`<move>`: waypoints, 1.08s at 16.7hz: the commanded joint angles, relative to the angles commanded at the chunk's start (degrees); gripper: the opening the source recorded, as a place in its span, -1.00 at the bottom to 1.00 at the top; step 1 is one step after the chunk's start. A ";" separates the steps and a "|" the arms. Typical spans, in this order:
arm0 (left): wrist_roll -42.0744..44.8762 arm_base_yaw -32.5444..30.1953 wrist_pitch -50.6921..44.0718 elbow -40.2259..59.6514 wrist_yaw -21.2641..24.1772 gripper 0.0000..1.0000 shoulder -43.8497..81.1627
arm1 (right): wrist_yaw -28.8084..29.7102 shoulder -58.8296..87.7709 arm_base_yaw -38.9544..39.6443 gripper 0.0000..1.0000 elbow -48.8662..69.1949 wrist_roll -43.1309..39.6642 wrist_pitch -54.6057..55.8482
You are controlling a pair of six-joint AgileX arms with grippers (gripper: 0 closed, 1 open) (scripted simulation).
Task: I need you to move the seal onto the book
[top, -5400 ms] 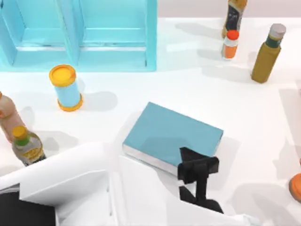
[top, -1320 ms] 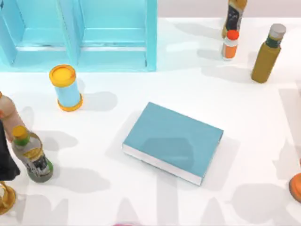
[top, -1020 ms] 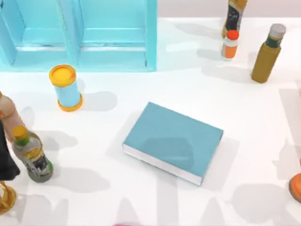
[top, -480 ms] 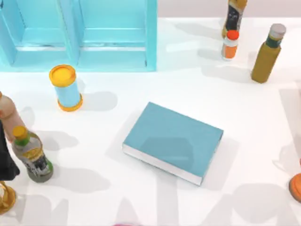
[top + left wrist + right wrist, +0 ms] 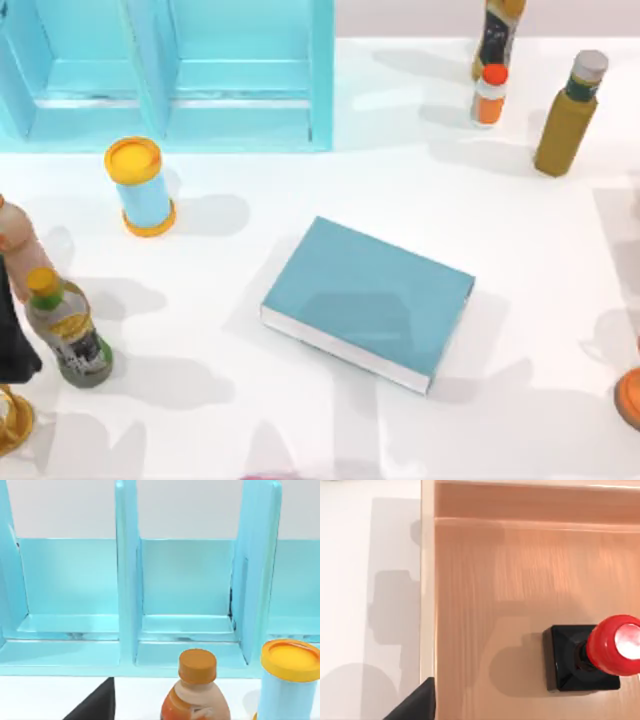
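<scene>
right wrist: seal (image 5: 585,657) upright on a wooden tray (image 5: 485,605) | top: book (image 5: 368,300), bare surface (image 5: 540,250) at its 3 o'clock | my fingers: cannot tell

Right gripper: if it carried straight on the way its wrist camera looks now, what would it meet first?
Probably the wooden tray surface beneath it. The seal stands on that surface off to one side of the view, so a straight advance would likely miss it. Depth is unclear.

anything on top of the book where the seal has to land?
Nothing visible. The book lies flat mid-table with its teal cover bare. The seal stands upright on a wooden tray in the right wrist view, nothing visible over its red knob.
</scene>
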 joint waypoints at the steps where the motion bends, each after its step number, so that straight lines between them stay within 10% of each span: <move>1: 0.00 0.00 0.00 0.00 0.00 1.00 0.00 | -0.03 4.34 -0.83 1.00 3.54 -0.84 -2.72; 10: 0.00 0.00 0.00 0.00 0.00 1.00 0.00 | 0.02 41.75 -9.21 1.00 37.50 -8.66 -29.71; 18: 0.00 0.00 0.00 0.00 0.00 1.00 0.00 | 0.05 48.71 -11.31 1.00 44.39 -10.71 -35.96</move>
